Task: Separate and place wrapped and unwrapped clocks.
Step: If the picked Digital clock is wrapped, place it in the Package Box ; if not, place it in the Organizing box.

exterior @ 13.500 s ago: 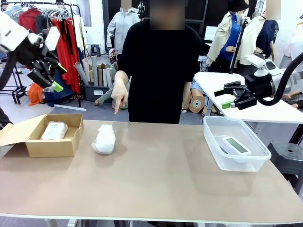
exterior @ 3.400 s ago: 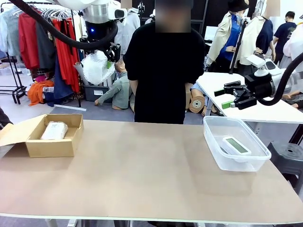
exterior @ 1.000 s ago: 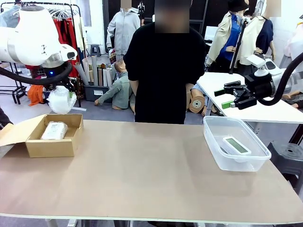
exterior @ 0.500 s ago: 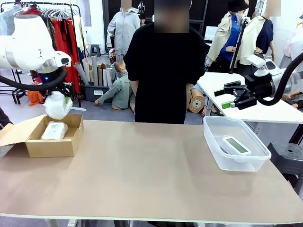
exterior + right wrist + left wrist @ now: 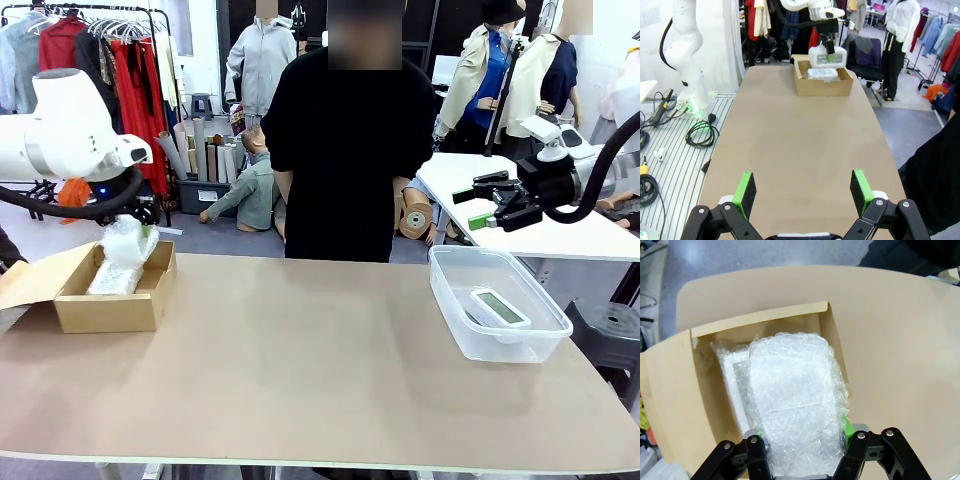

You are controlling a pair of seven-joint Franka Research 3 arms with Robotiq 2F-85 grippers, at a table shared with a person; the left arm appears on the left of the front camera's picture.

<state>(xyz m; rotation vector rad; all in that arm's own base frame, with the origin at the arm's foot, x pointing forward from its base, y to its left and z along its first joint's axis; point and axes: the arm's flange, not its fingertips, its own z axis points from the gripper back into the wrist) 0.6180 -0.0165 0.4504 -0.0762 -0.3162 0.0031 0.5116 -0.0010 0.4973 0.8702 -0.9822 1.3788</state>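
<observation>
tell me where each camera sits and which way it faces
Front: between the arms, facing the person across the table; left arm over the cardboard box, right gripper open.
Left wrist: looks down its left gripper, shut on the bubble-wrap bundle.
Right wrist: along the tabletop.
All three share box and bundle.

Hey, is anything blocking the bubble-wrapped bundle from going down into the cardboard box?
Nothing blocks it. The bundle in the left gripper hangs over the open box, though another wrapped bundle already lies inside, beneath it.
</observation>
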